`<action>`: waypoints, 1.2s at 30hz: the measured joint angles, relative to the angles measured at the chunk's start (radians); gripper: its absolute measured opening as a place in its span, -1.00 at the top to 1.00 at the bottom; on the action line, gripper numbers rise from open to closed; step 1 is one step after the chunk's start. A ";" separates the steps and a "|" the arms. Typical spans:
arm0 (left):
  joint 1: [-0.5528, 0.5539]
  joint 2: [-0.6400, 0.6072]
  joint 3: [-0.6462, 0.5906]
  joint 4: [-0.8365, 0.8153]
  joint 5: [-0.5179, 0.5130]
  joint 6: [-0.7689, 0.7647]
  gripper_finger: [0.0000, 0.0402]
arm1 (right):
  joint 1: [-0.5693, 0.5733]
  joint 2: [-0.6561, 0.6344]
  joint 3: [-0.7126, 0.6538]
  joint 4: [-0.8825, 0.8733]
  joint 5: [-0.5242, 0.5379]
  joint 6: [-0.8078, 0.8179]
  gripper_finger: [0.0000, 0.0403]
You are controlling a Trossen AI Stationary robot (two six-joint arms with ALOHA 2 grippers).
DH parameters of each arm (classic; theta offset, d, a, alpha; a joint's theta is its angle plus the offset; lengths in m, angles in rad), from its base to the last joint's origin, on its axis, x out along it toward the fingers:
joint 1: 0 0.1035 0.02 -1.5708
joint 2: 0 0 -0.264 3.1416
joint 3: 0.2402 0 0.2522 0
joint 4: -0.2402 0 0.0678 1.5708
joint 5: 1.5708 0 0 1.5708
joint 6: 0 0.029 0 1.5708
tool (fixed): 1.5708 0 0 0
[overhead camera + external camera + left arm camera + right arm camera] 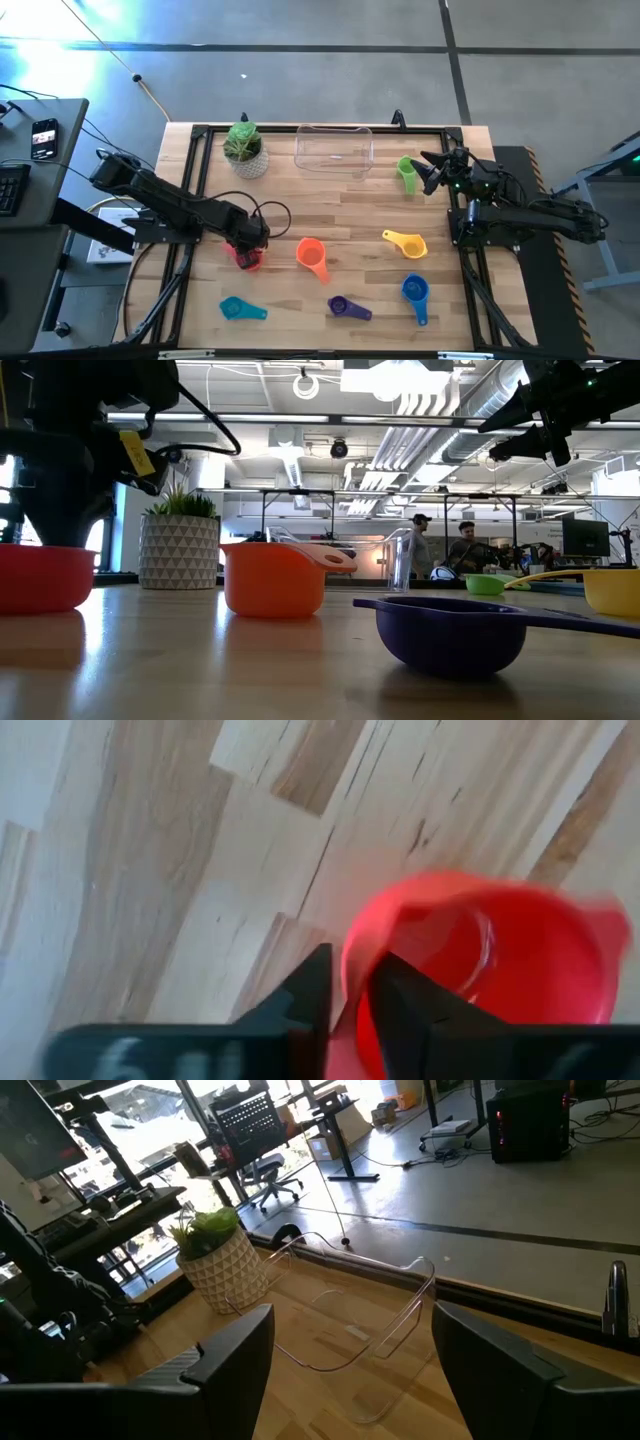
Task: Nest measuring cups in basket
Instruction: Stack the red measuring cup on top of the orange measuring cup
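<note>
My left gripper (245, 248) stands over the red cup (249, 260) at the table's left middle and is shut on it. The red cup (40, 575) sits on the table. My right gripper (428, 172) hangs open, high above the table (520, 410), beside the green cup (406, 172) at the far right. Its fingers (235, 1350) point toward the clear basket (350, 1330), which rests flat at the far edge (334, 148). On the wood lie the orange (312, 254), yellow (405, 243), blue (416, 291), purple (348, 308) and teal (240, 309) cups. My left gripper (353, 965) pinches the red cup's wall at its rim (350, 942), one finger (315, 990) outside the bowl and the other inside. The fingers come from above, pointing down. In the low view the cup's base is on the table.
A white pot with a green plant (245, 150) stands left of the basket at the far edge. A black frame (190, 180) runs around the tabletop. Bare wood lies between the basket and the scattered cups. People stand in the room far behind the table (420, 545).
</note>
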 joint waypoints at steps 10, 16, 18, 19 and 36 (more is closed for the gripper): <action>0.000 -0.004 0.000 0.057 0.000 -0.203 0.97 | 0.000 0.000 0.000 0.001 -0.008 0.050 -0.31; 0.000 -0.028 0.041 0.045 0.000 -0.253 0.97 | 0.000 0.001 0.000 0.039 -0.118 0.076 -0.31; 0.000 -0.031 0.062 0.044 0.000 -0.253 0.98 | 0.000 0.001 0.000 0.093 -0.141 0.077 -0.31; 0.000 -0.035 0.071 0.036 -0.002 -0.253 0.98 | 0.000 0.005 0.000 0.131 -0.152 0.076 -0.31; 0.094 -0.060 0.247 -0.089 -0.060 -0.099 0.97 | 0.046 0.182 0.034 0.542 -0.254 0.077 -0.31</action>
